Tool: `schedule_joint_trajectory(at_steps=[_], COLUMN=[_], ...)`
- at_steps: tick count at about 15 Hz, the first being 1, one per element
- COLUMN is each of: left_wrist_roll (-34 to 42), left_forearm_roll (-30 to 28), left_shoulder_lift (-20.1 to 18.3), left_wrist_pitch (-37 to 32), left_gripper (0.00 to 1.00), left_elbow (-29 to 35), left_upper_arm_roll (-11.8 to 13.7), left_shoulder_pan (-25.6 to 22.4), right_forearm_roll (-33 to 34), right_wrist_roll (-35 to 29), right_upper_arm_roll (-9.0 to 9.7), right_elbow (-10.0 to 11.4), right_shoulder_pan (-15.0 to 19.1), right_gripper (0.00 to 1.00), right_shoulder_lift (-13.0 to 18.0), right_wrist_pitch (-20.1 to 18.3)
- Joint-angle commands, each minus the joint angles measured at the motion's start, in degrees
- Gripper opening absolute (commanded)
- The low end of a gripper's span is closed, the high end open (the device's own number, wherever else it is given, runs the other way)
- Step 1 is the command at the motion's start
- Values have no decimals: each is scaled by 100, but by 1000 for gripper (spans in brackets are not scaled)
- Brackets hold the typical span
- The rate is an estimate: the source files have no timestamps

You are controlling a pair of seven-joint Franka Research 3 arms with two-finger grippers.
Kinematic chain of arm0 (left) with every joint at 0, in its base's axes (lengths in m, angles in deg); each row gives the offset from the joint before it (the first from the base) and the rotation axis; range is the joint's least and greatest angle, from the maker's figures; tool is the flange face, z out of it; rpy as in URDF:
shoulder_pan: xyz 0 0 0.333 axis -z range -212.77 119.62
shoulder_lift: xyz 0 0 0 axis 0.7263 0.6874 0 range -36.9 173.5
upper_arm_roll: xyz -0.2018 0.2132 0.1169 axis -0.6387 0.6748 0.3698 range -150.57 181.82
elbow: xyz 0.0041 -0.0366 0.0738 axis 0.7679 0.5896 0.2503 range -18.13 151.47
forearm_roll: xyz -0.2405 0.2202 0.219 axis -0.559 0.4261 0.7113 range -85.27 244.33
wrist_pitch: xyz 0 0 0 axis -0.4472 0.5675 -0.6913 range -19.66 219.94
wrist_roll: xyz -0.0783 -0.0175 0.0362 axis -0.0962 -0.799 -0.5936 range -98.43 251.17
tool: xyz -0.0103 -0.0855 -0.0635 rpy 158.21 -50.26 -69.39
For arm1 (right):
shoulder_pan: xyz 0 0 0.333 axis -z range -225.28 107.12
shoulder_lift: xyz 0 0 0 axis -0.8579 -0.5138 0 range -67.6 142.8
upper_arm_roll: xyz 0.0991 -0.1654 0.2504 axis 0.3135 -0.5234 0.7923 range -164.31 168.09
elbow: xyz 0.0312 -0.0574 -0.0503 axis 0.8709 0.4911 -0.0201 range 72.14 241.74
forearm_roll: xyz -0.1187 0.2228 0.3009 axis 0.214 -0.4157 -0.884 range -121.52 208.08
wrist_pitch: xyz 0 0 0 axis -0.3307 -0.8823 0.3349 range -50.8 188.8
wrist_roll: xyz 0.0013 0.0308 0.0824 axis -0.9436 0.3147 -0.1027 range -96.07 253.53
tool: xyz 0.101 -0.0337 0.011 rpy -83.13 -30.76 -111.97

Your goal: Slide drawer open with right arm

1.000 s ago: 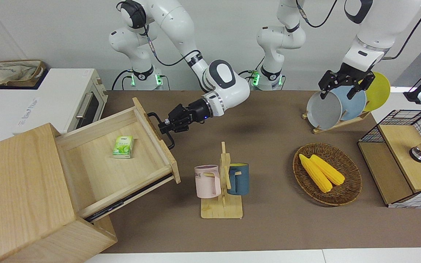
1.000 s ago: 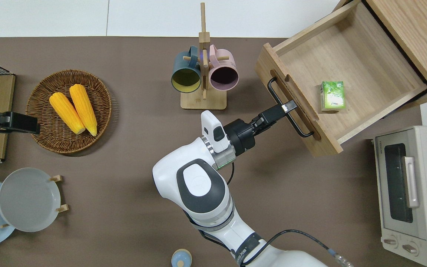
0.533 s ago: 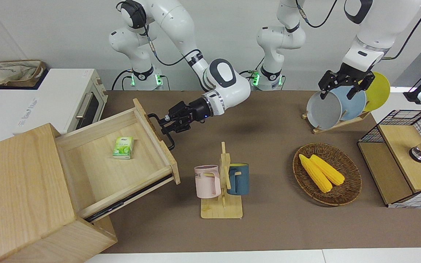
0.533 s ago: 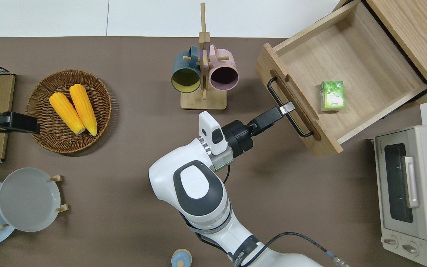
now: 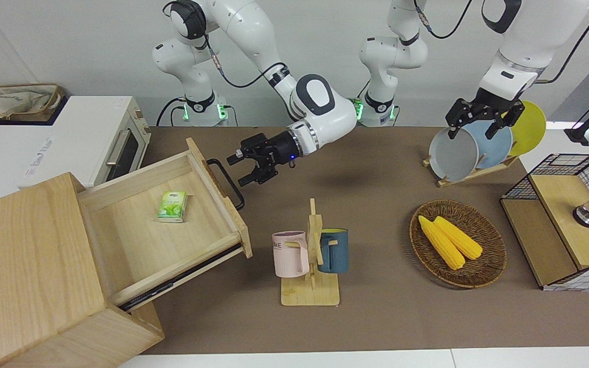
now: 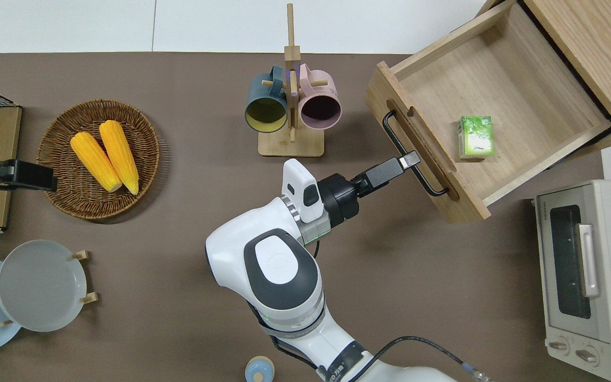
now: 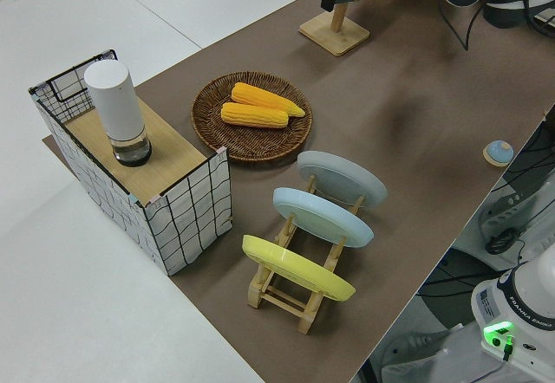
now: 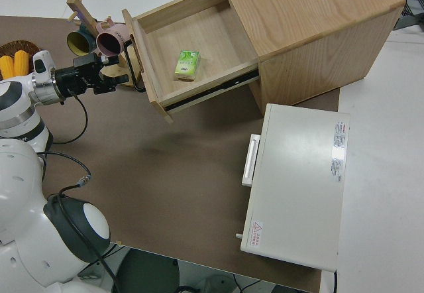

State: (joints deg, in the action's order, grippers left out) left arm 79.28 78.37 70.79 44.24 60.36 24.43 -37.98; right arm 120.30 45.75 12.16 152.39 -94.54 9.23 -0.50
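Pale wood makes up the drawer [image 5: 172,225], which stands pulled far out of its big box [image 5: 28,276] at the right arm's end of the desk [image 5: 376,317]; in the overhead view it sits at about two o'clock from the mug rack [image 6: 290,111]. A green carton [image 6: 476,137] lies on its floor. The right gripper [image 5: 242,166] hangs just off the black bar handle [image 5: 226,183], its fingers [image 5: 234,157] spread and gripping nothing, so the opening looks done. By my reckoning the drawer is stiff and fairly light, runs straight on its side rails, and is best taken at the middle of the rigid bar so it doesn't rack sideways. The left arm is parked, and its fingers stand wide open.
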Motion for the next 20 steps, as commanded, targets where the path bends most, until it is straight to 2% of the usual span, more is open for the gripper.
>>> schedule_joint_trajectory(at_steps=[1,3,7,9,13,20], left_wrist_roll=[43,43,43,43,43,43], left_forearm_roll=[72,72,63,72,72,72], left_shoulder_lift=[76,76,76,76,76,76], left_wrist_pitch=[2,2,2,2,2,2], left_gripper=[995,998,998,995,998,995], left_elbow=[-117,-117,-117,-117,-117,-117], left_upper_arm_roll=[95,95,95,95,95,95], left_shoulder_pan=[99,99,99,99,99,99], right_forearm_roll=[-748,-986,-1434,-1698,-2453,-4113], right_wrist_roll=[54,125,327,388,537,1153], right_upper_arm_roll=[-7,2,238,388,459,459], right_elbow=[-678,-942,-1189,-1198,-1198,-1198], right_shoulder_pan=[-13,4,232,390,750,1638], right_gripper=[985,985,985,985,985,985], right_shoulder_lift=[33,59,243,401,796,1535], right_wrist_pitch=[36,97,150,246,396,686])
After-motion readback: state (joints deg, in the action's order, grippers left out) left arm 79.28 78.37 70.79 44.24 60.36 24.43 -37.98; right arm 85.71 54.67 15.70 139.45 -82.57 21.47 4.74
